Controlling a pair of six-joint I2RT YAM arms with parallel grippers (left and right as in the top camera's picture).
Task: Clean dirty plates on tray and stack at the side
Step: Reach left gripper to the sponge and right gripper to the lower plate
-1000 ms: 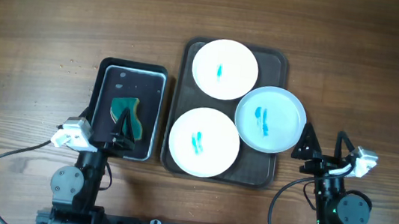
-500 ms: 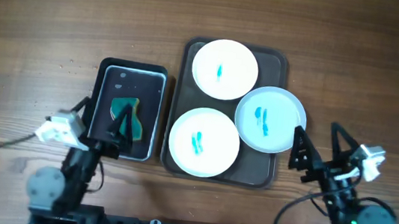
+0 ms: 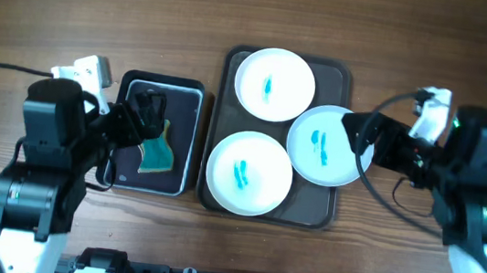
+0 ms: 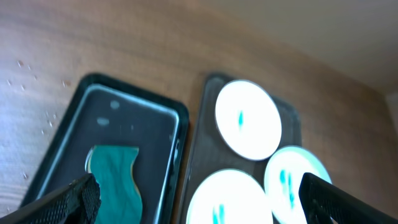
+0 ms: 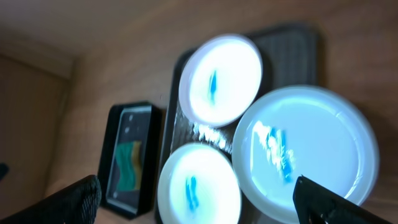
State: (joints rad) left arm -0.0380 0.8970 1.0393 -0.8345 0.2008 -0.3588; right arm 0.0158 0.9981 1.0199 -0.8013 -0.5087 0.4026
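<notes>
Wood table (image 3: 74, 7) carries large brown tray (image 3: 314, 204), smaller black tray (image 3: 181, 139) just beside.

Three white plates (image 3: 274, 84) (image 3: 330, 145) (image 3: 249, 173) lay on one brown tray (image 3: 333, 80). One black tray (image 3: 185, 100), left of centre, held one green sponge (image 3: 157, 156). Two grippers showed: left gripper (image 3: 150, 108), right gripper (image 3: 356, 134).

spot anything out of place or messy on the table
One plate sits askew: it hangs over the right rim of the tray, while the other two plates lie inside it. All three carry blue smears. A few droplets dot the wood left of the small black tray.
</notes>
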